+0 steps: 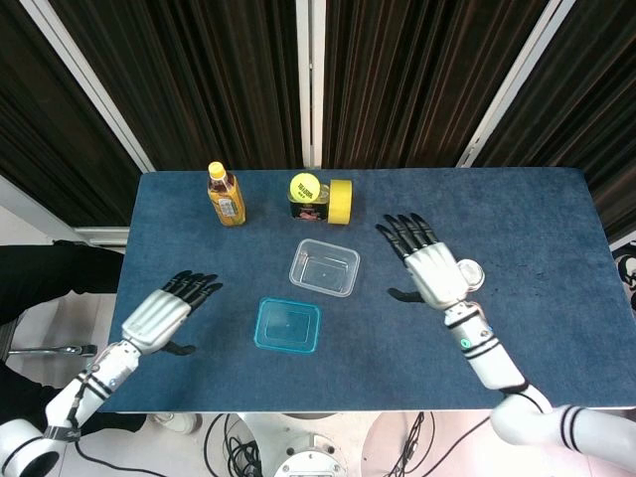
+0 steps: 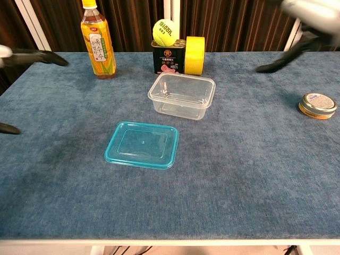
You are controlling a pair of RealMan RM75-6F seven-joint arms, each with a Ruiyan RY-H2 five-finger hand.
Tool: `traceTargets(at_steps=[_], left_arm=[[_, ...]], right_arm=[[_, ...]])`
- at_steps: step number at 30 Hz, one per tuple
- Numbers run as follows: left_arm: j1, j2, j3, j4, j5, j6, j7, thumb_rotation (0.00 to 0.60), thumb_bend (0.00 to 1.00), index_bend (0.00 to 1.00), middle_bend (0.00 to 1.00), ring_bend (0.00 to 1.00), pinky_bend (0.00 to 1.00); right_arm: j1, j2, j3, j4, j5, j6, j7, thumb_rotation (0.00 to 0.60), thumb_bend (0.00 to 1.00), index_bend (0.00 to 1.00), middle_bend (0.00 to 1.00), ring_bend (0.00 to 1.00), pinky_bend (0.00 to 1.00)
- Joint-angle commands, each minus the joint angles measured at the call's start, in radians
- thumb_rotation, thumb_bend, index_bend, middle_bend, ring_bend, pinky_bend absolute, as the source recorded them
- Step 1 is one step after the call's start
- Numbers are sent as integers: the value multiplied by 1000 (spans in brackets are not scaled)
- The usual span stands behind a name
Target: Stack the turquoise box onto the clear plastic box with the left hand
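The shallow turquoise box [image 1: 287, 325] [image 2: 142, 144] lies flat on the blue table, near the front. Just behind it and a little to the right sits the empty clear plastic box [image 1: 324, 266] [image 2: 182, 95]. My left hand [image 1: 159, 316] hovers over the table's left part, fingers spread and holding nothing, well left of the turquoise box. In the chest view only the left hand's dark fingers [image 2: 37, 56] show at the left edge. My right hand [image 1: 429, 266] is open to the right of the clear box; the chest view shows the right hand [image 2: 305, 29] blurred at the top right.
Along the back stand a yellow-capped tea bottle [image 1: 226, 195] [image 2: 97, 40], a black tin [image 2: 168, 57] with a tennis ball [image 1: 303, 186] [image 2: 164, 30] on top, and a yellow tape roll [image 1: 341, 201] [image 2: 194, 54]. A small round tin [image 2: 317, 105] lies at the right.
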Motion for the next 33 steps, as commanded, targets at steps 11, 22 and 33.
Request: traceTargets(at_steps=[11, 22, 33], left_arm=[[-411, -171, -3, -87, -792, -219, 603, 600, 27, 46, 0, 0, 0], [-607, -309, 75, -124, -1175, -34, 811, 600, 26, 0, 0, 0, 0], [-686, -412, 76, -112, -1306, 99, 899, 600, 25, 0, 0, 0, 4]], right_arm=[[-205, 130, -69, -22, -16, 160, 147, 600, 22, 0, 0, 0, 0], [-249, 118, -63, 43, -29, 178, 239, 600, 22, 0, 0, 0, 0], [-282, 117, -59, 62, -37, 185, 285, 600, 22, 0, 0, 0, 0]])
